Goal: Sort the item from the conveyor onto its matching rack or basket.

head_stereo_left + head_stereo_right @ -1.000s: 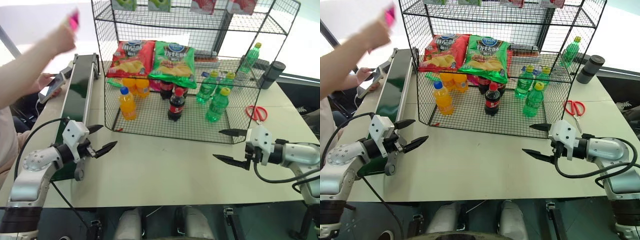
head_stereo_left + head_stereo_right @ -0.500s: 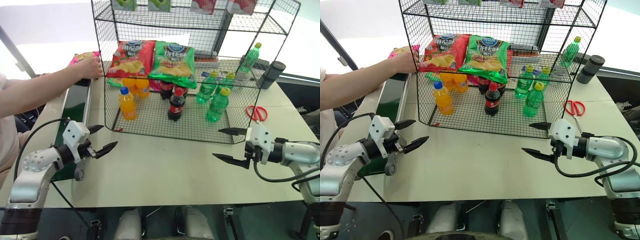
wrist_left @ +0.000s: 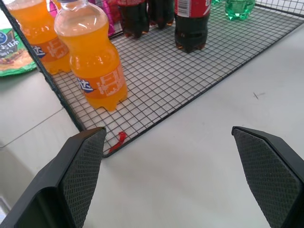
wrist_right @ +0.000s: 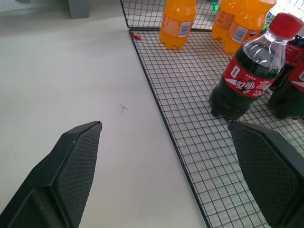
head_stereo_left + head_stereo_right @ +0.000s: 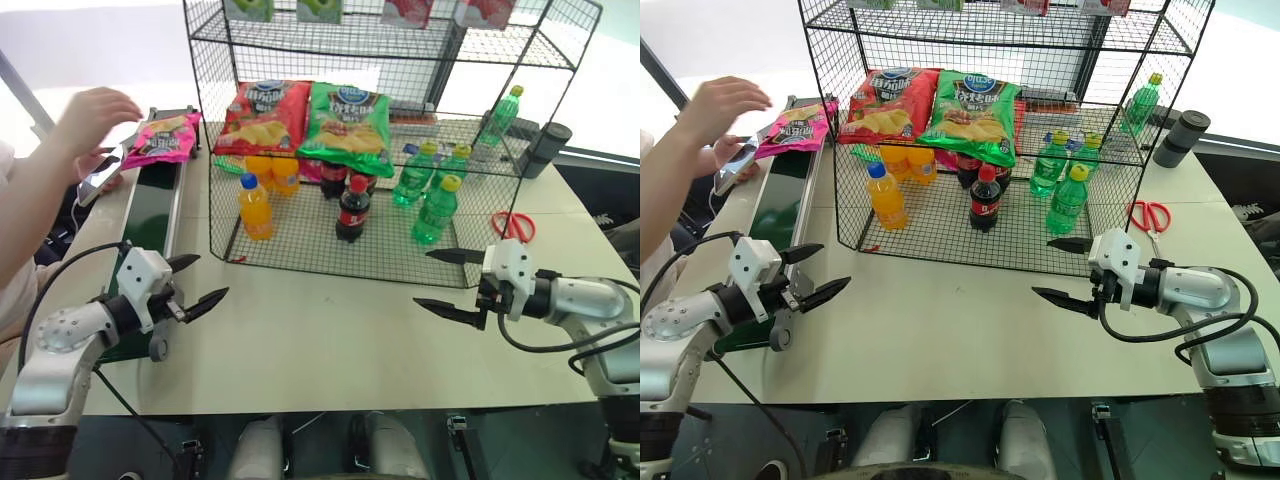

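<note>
Pink crisp bag (image 5: 163, 139): one; grippers: two.

Magenta-pink crisp bag (image 5: 162, 139) lying flat across far end of conveyor (image 5: 150, 215), yellow chips showing face-up. Dark-green belt running along left edge of worktop, grey side rails flanking it. Black wire-grid rack (image 5: 400, 130) standing at far middle of worktop, just beside conveyor's far end.

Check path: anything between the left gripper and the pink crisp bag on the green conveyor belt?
Nothing stands on the dark-green conveyor belt between the open left gripper and the glossy magenta-pink crisp bag at its far end. A person's hand hovers beside the bag, apart from it, close enough to obstruct a reach.
</note>
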Tool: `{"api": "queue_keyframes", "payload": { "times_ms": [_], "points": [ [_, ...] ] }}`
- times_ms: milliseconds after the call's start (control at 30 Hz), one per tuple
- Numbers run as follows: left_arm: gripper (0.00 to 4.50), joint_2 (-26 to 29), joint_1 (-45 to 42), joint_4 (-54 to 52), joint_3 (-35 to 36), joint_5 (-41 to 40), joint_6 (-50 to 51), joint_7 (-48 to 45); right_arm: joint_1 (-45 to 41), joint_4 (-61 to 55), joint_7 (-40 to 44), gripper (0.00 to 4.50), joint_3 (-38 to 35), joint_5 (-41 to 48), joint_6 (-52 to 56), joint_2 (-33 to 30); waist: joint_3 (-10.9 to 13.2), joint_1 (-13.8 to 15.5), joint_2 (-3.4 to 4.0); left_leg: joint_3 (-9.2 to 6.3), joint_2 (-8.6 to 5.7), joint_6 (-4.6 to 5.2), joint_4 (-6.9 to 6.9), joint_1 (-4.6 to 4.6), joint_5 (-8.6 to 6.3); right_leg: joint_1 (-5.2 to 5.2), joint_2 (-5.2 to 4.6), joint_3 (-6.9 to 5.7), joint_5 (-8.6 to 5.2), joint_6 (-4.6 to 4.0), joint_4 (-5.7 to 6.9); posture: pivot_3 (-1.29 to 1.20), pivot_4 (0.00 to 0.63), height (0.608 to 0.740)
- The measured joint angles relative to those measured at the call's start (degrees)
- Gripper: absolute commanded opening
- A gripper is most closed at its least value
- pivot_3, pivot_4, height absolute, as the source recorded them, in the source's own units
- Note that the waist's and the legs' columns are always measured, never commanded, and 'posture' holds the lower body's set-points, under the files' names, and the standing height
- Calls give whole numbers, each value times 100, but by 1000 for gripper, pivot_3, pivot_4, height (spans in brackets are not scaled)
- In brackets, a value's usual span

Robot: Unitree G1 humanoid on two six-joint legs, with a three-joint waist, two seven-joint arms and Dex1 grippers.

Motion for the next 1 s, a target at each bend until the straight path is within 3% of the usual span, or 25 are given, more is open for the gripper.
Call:
{"api": "queue_keyframes", "payload": {
  "times_ms": [300,767,1000],
  "points": [
    [4500,8,481,-274,596,7,-216,187,-447,-456,-58,4423,342,930,732,916,-1,-7,1,0,2,0,0,-1,0,-3,-2,0,1,-1,1,0,150,740],
    [4500,-88,1843,-865,1354,877,-1010,922,-1121,222,202,4423,1162,573,412,1609,-4,-4,-3,1,2,1,-1,-3,-1,-7,-3,0,1,-3,1,0,150,740],
    [4500,177,1910,-534,1624,2199,-1794,1682,-1357,631,372,4423,1236,386,226,1638,-4,-9,-3,2,2,2,-3,-3,-1,-10,0,-1,1,-3,2,0,150,740]
  ]
}}
